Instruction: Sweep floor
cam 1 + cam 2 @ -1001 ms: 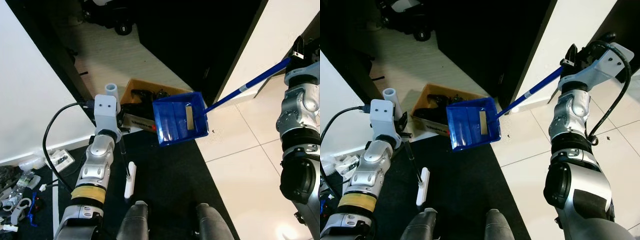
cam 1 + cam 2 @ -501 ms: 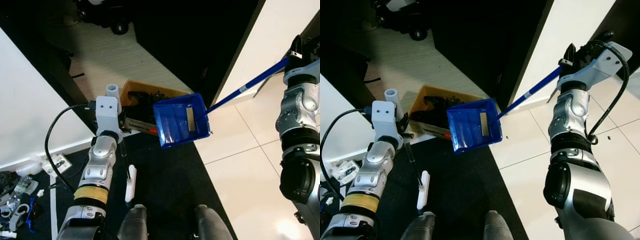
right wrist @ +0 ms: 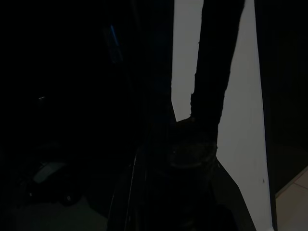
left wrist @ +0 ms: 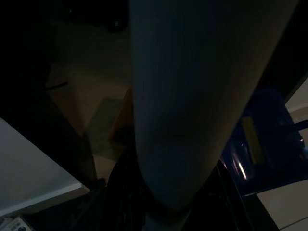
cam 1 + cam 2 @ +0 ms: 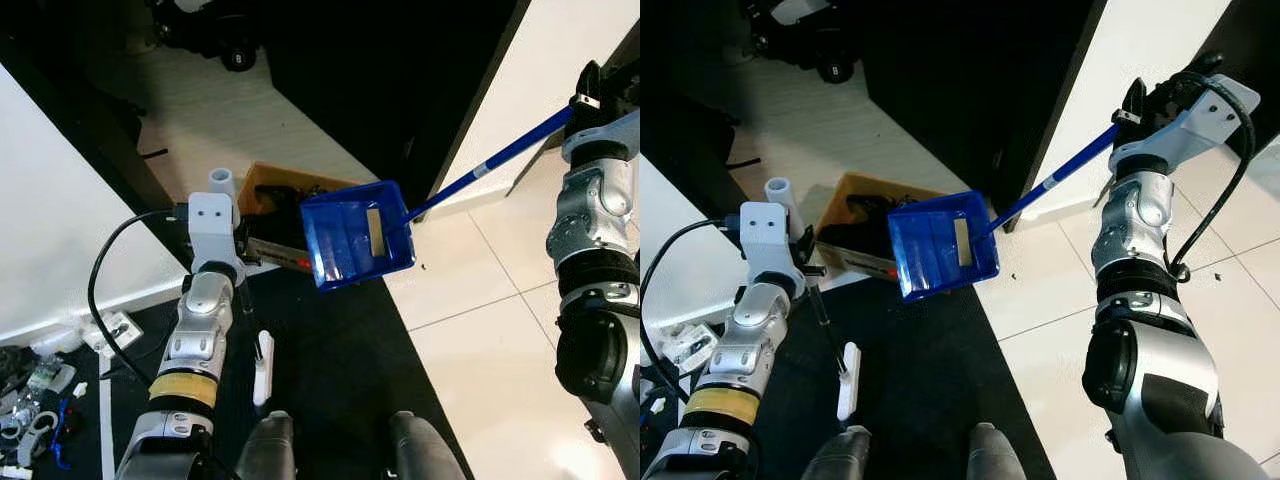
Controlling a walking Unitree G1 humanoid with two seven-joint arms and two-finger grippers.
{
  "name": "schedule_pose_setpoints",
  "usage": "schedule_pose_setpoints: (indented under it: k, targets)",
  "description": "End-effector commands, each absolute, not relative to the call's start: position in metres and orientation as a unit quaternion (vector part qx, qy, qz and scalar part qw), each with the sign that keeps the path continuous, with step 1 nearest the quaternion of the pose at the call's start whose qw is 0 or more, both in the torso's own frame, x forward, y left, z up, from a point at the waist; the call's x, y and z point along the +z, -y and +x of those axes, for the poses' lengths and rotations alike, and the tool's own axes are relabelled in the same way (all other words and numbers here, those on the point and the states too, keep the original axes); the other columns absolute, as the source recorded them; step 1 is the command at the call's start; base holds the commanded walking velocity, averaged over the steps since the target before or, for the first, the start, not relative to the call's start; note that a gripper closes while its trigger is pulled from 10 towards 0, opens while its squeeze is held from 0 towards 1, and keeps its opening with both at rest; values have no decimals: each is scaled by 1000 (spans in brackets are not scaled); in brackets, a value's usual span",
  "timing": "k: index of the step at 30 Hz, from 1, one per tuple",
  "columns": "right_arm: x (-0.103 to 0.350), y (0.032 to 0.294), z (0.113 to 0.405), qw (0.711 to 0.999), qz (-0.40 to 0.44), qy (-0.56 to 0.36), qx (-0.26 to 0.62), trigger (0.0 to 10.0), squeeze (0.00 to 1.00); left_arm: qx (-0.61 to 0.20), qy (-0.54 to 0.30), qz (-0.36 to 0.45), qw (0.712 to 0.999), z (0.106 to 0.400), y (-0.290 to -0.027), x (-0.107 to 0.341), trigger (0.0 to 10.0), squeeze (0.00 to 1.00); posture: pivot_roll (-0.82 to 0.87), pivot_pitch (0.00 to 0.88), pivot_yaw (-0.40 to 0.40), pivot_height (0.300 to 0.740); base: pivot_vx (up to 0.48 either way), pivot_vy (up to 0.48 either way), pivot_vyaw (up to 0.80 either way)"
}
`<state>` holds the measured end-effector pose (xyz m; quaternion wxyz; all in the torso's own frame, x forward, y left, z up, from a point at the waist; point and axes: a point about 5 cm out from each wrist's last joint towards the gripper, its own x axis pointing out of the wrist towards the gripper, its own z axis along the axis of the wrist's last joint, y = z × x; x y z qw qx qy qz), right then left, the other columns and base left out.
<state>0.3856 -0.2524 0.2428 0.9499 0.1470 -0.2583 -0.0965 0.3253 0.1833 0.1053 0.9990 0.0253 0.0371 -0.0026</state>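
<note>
A blue dustpan (image 5: 355, 235) hangs tilted in the air over the edge of a cardboard box (image 5: 268, 181). Its long blue handle (image 5: 490, 165) runs up to the right, where my right gripper (image 5: 1132, 108) is shut on its end. My left gripper (image 5: 222, 252) sits under its white camera block and grips a pale broom pole (image 4: 192, 106), whose top end (image 5: 221, 181) sticks up above the wrist. A thin black rod leads down from there to a white brush head (image 5: 262, 362) on the black mat. A few dark specks (image 5: 424, 266) lie on the tiles beside the dustpan.
A black mat (image 5: 340, 370) covers the floor in front of my feet; white tiles (image 5: 500, 340) lie to the right. A white panel (image 5: 60, 220) stands at the left with small clutter (image 5: 40, 400) at its foot. A dark door stands open behind the box.
The dustpan has shifted a little left and up, with the right wrist drawing higher. The left arm and broom have stayed where they were.
</note>
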Motion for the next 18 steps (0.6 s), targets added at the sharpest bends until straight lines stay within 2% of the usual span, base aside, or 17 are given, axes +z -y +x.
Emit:
schedule_pose_setpoints:
  k: [1,18]
  targets:
    - [249,254,383,944,140,282,-98,10000,0,-4,-30,16,999,323,-180,104,10000,0,-5,109,-20,740,480,0,0]
    - [247,252,383,945,141,279,-93,10000,0,-2,-30,13,999,322,-181,103,10000,0,-5,99,-18,740,480,0,0]
